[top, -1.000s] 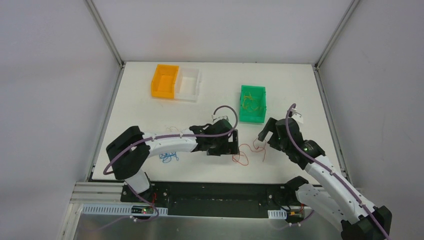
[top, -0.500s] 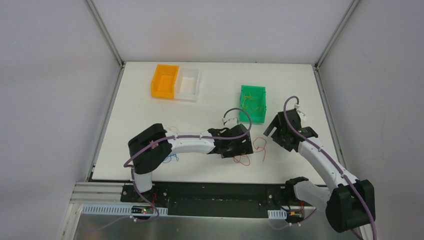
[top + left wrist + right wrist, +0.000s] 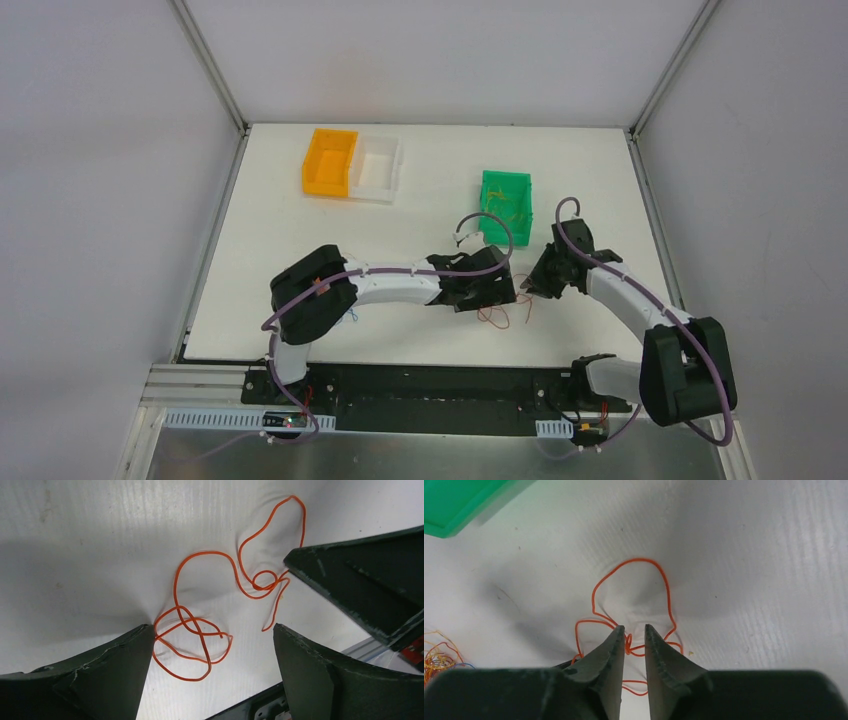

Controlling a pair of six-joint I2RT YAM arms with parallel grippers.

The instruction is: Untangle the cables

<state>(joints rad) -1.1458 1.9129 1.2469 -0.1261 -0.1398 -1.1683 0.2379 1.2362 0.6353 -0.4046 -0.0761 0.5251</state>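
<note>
**At the front of the tabletop, both grippers meet over the orange-red cable**

Near the front edge of the tabletop (image 3: pixel 420 215), the left gripper (image 3: pixel 497 297) has reached further to the right than a second ago. The right arm has come down, with the right gripper (image 3: pixel 528 288) just beside it. The right gripper stood wide then; now its fingers (image 3: pixel 610 645) are drawn close, with only a narrow slit between them. A small twist of the orange-red cable (image 3: pixel 639 559) lies in that slit, but whether it is pinched cannot be told. The left gripper (image 3: pixel 210 630) is spread wide, one finger at each side of the same cable's (image 3: pixel 205 553) lower loops.

From above, the two grippers cover most of that cable (image 3: pixel 492 318), and only a few loops show in front of them. The blue cable (image 3: pixel 350 314), plain to see a second ago, is now mostly hidden behind the left arm's elbow. Yellow cables (image 3: pixel 503 210) lie in the green bin (image 3: pixel 504 175), too fine to trace. In the right wrist view the bin (image 3: pixel 454 505) is cut off at the corner. A tangle of yellow and red strands (image 3: pixel 436 657) is cut off at the left edge.
</note>
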